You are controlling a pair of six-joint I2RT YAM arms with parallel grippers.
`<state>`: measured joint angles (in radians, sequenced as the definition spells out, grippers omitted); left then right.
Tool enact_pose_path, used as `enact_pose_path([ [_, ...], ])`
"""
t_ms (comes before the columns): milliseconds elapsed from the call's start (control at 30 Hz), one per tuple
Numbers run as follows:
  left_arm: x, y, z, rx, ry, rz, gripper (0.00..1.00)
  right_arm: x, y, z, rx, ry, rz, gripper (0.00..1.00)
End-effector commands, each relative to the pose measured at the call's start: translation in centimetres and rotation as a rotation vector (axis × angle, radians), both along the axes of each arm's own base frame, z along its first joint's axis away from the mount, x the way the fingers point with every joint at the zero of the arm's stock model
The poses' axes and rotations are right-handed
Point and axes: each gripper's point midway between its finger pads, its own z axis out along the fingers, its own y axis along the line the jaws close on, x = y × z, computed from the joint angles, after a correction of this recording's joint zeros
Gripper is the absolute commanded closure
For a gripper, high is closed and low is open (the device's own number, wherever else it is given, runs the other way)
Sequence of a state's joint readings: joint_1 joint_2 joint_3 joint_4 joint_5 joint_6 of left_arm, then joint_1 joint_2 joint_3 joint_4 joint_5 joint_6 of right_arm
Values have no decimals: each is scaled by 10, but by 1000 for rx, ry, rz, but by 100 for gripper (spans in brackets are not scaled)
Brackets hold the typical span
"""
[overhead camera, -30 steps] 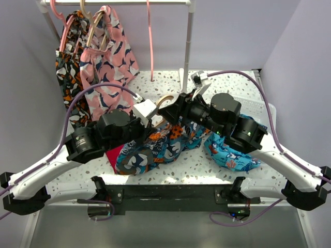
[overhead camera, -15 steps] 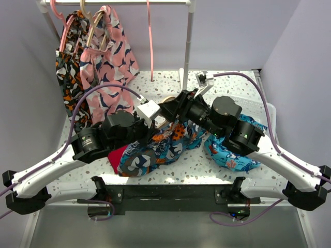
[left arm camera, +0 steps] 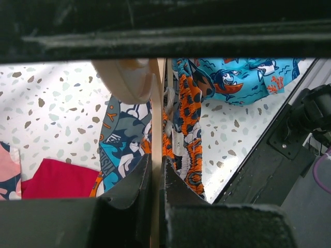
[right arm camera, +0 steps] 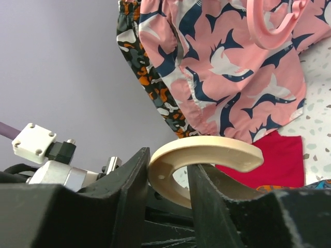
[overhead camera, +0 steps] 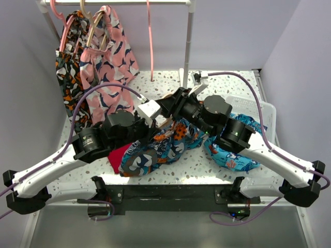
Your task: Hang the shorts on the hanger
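The shorts, printed in teal, orange, navy and white, hang bunched under the two grippers in the top view. In the left wrist view the shorts drape along the tan hanger. My left gripper is shut on the hanger's thin bar. In the top view my left gripper sits right beside my right gripper. In the right wrist view my right gripper is closing on the curved hook of the hanger. Most of the hanger is hidden in the top view.
Pink shorts, dark patterned shorts and a pink hanger hang on the rack at the back; its post stands at the middle. Turquoise shorts, a white basket and a red cloth lie nearby.
My right arm has moved left and back, its open fingers closing around the hanger hook. My left gripper has shifted slightly right, and the shorts have swung a little with it.
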<state>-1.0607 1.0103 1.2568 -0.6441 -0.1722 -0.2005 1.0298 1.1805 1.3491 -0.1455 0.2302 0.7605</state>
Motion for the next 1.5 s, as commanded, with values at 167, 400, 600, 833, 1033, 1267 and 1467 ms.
enact_pose_path([
  [167,3,-2,34,-96,-47,12,80,1,-10,17,42,-43,-50,100],
  [400,-11,6,60,-157,-41,-19,20,0,-8,15,14,-51,-55,100],
  [600,-26,20,68,-176,-14,-40,10,1,-10,12,3,-49,-81,100],
  [833,-38,43,43,-91,44,-25,14,9,-20,5,-26,-49,-147,100],
  [1033,-50,51,13,-19,115,-49,15,10,-27,4,-27,-49,-171,100],
  [1267,-53,45,-7,-10,151,-63,17,10,-28,1,-35,-44,-171,100],
  [1467,-56,32,-24,-9,187,-103,19,10,-29,2,-32,-45,-179,100],
])
